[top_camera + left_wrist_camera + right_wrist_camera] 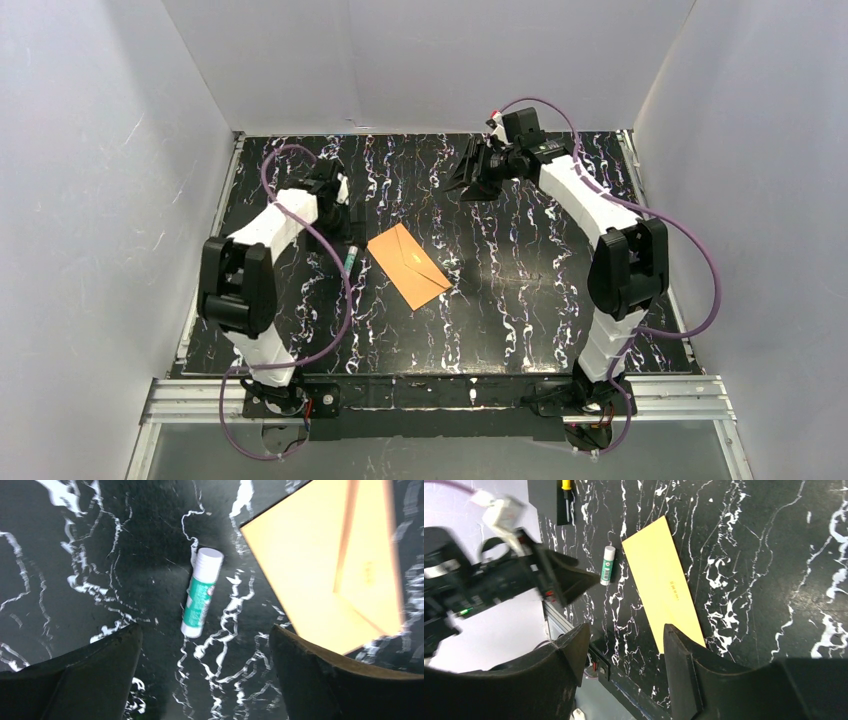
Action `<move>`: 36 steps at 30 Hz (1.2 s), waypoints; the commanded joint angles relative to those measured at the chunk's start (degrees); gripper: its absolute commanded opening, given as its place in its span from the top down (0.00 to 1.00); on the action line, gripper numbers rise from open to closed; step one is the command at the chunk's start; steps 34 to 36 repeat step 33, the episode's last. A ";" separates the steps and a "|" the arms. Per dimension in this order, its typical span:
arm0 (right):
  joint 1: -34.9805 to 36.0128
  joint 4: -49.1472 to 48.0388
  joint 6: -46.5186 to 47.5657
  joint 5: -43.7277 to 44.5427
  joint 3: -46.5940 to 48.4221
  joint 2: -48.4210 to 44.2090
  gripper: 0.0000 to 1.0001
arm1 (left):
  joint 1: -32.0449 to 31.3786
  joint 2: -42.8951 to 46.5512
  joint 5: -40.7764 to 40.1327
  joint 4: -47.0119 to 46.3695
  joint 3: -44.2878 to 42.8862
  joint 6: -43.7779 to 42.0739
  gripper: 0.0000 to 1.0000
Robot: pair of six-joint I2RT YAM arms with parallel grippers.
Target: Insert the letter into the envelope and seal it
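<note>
Just one envelope (pixel 408 266), one glue stick (pixel 201 592), lying apart

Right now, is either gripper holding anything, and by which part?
Nothing is held. Left gripper open over the glue stick lying on the table; right gripper open, empty.

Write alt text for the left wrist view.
A white-and-green glue stick lies on the black marbled table, just ahead of the open left gripper, which holds nothing. The envelope lies flat at the upper right, flap side up and folded down, apart from the stick.
</note>
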State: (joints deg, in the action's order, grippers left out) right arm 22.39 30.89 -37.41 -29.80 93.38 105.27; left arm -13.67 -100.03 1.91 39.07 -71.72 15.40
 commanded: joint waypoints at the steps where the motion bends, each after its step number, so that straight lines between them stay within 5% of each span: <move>1: -1.60 4.70 3.76 2.21 4.08 -1.51 0.36 | -0.07 12.51 -3.90 6.84 -6.49 2.23 0.02; 4: -1.87 4.44 8.11 8.47 2.93 -4.55 0.32 | -0.11 16.37 -10.16 13.36 -12.70 5.41 0.02; 7: -1.89 7.55 13.19 20.29 2.09 -8.25 0.03 | -0.04 19.48 -12.04 18.15 -17.08 7.92 0.02; 15: -1.87 9.08 19.16 51.95 -3.66 -27.84 0.01 | -0.09 35.62 -12.09 16.13 -20.35 5.55 0.02; 22: -1.91 5.84 21.75 59.61 -6.37 -44.75 0.01 | -0.07 48.70 -15.83 12.80 -20.24 5.07 0.02; 36: -1.91 9.69 16.93 54.06 -5.14 -49.28 0.01 | -0.13 54.91 -17.31 16.51 -25.00 -0.33 0.02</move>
